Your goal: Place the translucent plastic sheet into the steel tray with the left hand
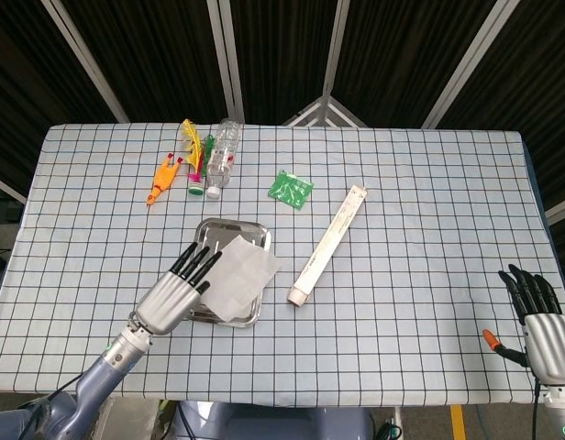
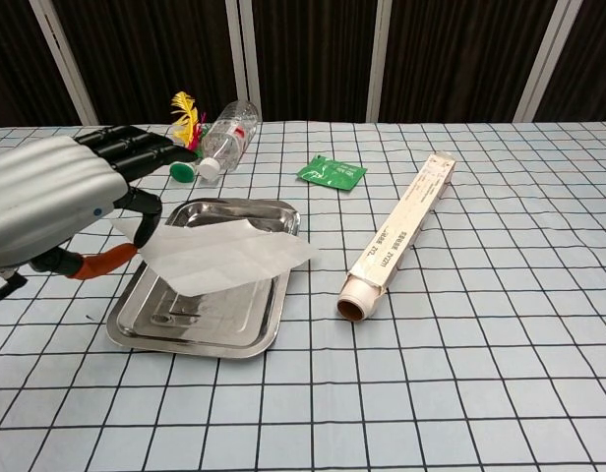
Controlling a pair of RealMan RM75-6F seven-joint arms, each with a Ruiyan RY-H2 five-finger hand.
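- Left hand is pinching the translucent plastic sheet by its near-left edge, other fingers stretched out.
- Sheet hangs flat just above the steel tray, right corner poking past the rim.
- Looks like the placing step; next move probably calls for lowering, nudging left, then letting go.
- Right hand sits idle, fingers spread, holding nothing.

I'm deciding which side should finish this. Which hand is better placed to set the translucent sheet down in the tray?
The left hand. It already holds the translucent sheet over the steel tray, so it probably only needs to lower and release. The right hand sits far off at the table's near right corner.
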